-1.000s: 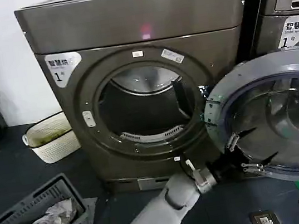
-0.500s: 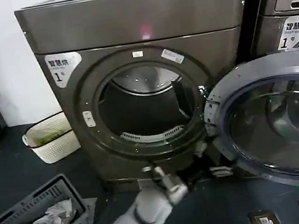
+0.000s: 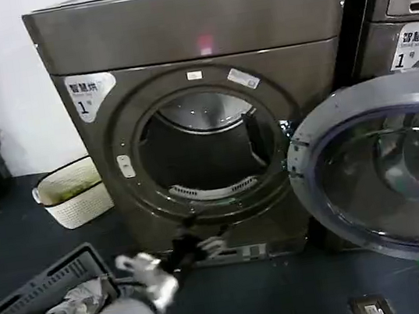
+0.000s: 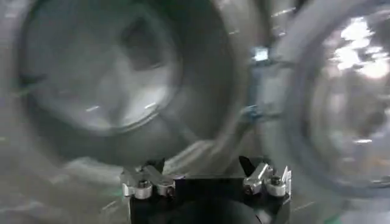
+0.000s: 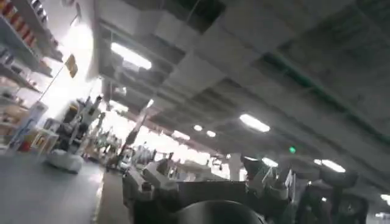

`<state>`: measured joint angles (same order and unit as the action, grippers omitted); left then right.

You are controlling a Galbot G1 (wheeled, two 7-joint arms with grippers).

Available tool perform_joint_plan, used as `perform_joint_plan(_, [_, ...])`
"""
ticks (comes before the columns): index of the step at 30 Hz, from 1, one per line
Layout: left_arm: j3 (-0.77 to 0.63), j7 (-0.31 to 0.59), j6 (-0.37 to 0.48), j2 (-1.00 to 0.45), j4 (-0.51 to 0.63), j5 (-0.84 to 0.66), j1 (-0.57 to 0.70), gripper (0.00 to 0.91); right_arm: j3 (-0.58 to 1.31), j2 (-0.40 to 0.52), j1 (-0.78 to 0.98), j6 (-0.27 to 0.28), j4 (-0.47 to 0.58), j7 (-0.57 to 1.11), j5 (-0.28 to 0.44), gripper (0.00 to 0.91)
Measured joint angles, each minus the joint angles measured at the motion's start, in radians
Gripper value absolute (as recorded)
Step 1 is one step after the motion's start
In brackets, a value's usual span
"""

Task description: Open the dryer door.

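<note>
Dark floor before the dryer (image 3: 211, 117), dryer door (image 3: 384, 166) swung wide (left gripper (image 3: 199, 245) open, empty).

The dark floor (image 3: 293, 294) carries the dryer (image 3: 203, 110) directly behind the left gripper (image 3: 195, 247). A white basket (image 3: 73, 193) stands left of the gripper, a grey crate (image 3: 54, 306) sits nearer, beside its arm.

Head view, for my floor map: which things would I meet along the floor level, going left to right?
Dark crate with crumpled cloth → white basket → left pincer, open, low before the dryer → swung-open dryer door.
</note>
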<state>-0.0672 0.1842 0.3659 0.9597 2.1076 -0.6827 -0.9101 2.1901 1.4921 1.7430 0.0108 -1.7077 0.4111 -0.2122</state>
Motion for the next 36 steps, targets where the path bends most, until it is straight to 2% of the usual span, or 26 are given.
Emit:
perform_joint_plan(5, [0.183, 0.139, 0.114, -0.081, 0.072, -0.162, -0.111, 0.907, -0.029, -0.027, -0.003, 0.010, 0.027, -0.001, -0.005, 0.907])
perform_joint_plan(11, [0.386, 0.341, 0.258, -0.168, 0.100, -0.380, -0.207, 0.907, -0.060, -0.061, -0.011, 0.004, 0.052, -0.007, 0.010, 0.907])
perform_joint_plan(15, [0.500, 0.431, 0.373, -0.227, 0.098, -0.465, -0.255, 0.907, -0.087, -0.073, -0.025, -0.005, 0.061, -0.008, 0.035, 0.907])
perform_joint_plan(18, [0.575, 0.466, 0.372, -0.259, 0.092, -0.528, -0.296, 0.907, -0.114, -0.076, -0.037, -0.014, 0.070, -0.008, 0.042, 0.907])
perform_joint_plan(23, [0.664, 0.509, 0.372, -0.279, 0.088, -0.615, -0.354, 0.907, -0.142, -0.077, -0.046, -0.008, 0.071, -0.025, -0.008, 0.907])
perform_joint_plan(29, [0.777, 0.566, 0.372, -0.282, 0.063, -0.728, -0.437, 0.907, -0.152, -0.081, -0.044, -0.015, 0.064, -0.046, -0.030, 0.907])
perform_joint_plan(36, [0.896, 0.691, 0.371, -0.315, 0.029, -0.953, -0.494, 0.907, -0.148, -0.089, -0.044, -0.039, 0.054, -0.069, -0.059, 0.907])
